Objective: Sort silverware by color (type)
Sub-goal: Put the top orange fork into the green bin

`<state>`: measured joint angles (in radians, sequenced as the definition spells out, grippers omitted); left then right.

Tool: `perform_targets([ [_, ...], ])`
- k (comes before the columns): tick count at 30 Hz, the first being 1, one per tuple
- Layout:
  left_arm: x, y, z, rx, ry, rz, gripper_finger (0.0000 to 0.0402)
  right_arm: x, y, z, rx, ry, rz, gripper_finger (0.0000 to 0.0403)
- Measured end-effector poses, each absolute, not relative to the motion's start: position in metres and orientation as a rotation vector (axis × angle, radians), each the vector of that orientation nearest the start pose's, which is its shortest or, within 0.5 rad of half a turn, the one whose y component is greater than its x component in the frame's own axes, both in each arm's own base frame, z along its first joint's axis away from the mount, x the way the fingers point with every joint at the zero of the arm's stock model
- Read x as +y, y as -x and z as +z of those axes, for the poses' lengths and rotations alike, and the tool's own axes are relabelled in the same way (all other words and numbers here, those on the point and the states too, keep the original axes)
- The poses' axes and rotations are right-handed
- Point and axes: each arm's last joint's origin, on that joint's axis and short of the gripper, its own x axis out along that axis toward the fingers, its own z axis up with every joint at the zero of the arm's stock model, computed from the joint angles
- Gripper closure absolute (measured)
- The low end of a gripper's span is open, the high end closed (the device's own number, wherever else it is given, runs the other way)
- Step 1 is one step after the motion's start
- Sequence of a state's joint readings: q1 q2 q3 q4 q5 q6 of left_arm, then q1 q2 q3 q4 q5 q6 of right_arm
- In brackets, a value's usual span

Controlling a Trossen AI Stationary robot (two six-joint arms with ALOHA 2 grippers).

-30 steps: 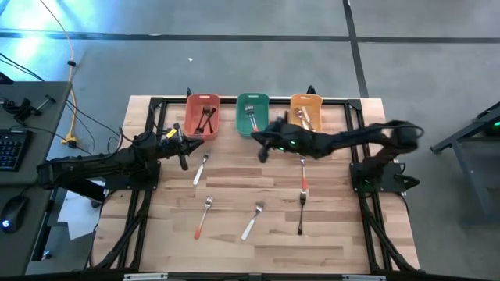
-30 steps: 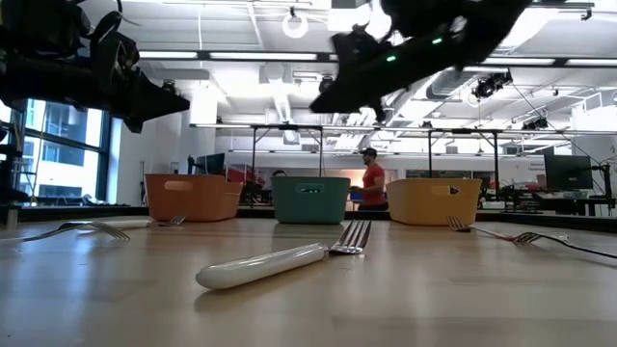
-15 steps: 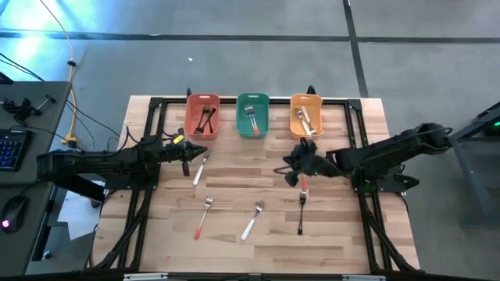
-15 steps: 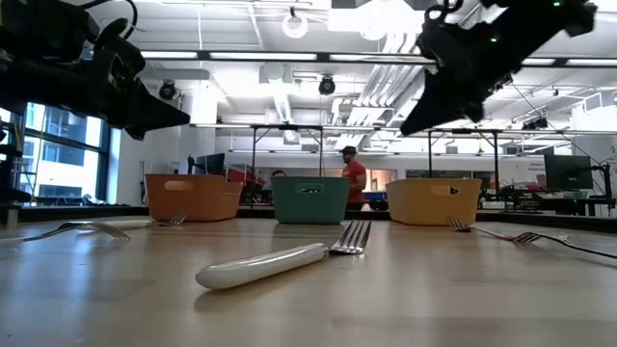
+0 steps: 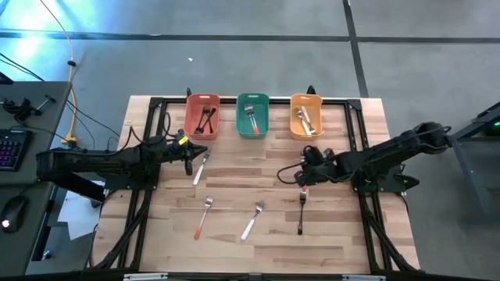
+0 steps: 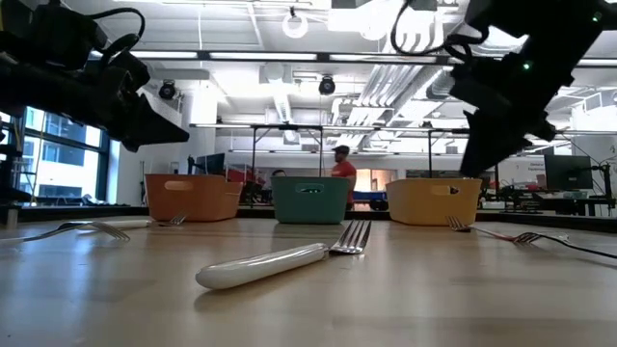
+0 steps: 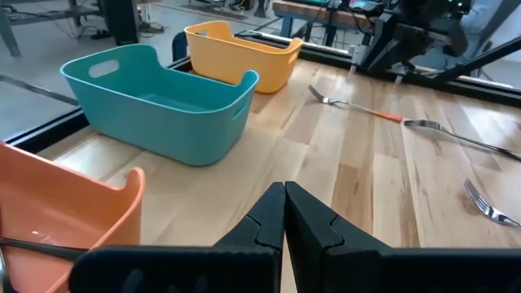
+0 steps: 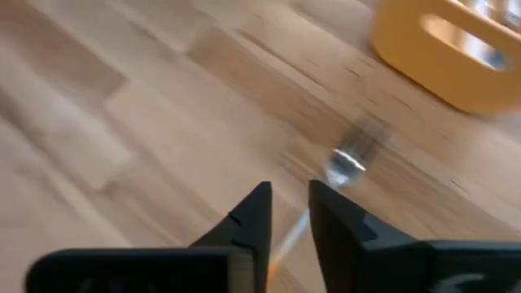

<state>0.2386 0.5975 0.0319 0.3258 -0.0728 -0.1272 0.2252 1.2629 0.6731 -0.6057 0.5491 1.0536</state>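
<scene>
Several forks lie flat on the wooden table: a white-handled piece (image 5: 200, 168), a red-handled fork (image 5: 203, 217), a white-handled fork (image 5: 252, 221) (image 6: 280, 262) and a black-handled fork (image 5: 301, 212). My right gripper (image 5: 301, 176) (image 8: 289, 213) is open, hovering over a red-orange-handled fork (image 8: 346, 163) whose handle runs under the gap between its fingers. In the low view the right gripper (image 6: 472, 164) is above the table top. My left gripper (image 5: 188, 156) (image 7: 285, 213) is shut and empty, hovering beside the white-handled piece, near the red bin (image 5: 202, 115).
Three bins stand along the far edge: red, green (image 5: 252, 115) and orange (image 5: 305, 115), each with silverware inside. A black frame borders the table. A person (image 6: 340, 173) walks in the room far behind the bins.
My right gripper has swung from in front of the green bin toward the table's right and near side and come down over the red-orange-handled fork. My left gripper has edged slightly toward the table's middle and lowered a little. No silverware has moved.
</scene>
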Motion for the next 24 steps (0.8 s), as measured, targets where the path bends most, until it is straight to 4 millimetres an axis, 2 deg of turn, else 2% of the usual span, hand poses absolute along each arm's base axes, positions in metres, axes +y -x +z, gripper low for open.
perform_targets([
  [8, 0.034, -0.13, 0.148, 0.22, 0.148, 0.327, 0.0402, 0.024, -0.204, 0.18, 0.827, -0.6, -0.911, 0.0268],
  [15, 0.034, -0.13, 0.148, 0.22, 0.148, 0.33, 0.0402, 0.013, -0.209, 0.173, 0.876, -0.713, -0.953, 0.0263],
  [24, 0.034, -0.13, 0.148, 0.22, 0.146, 0.33, 0.0401, -0.002, -0.227, 0.143, 0.977, -0.825, -0.997, 0.0263],
])
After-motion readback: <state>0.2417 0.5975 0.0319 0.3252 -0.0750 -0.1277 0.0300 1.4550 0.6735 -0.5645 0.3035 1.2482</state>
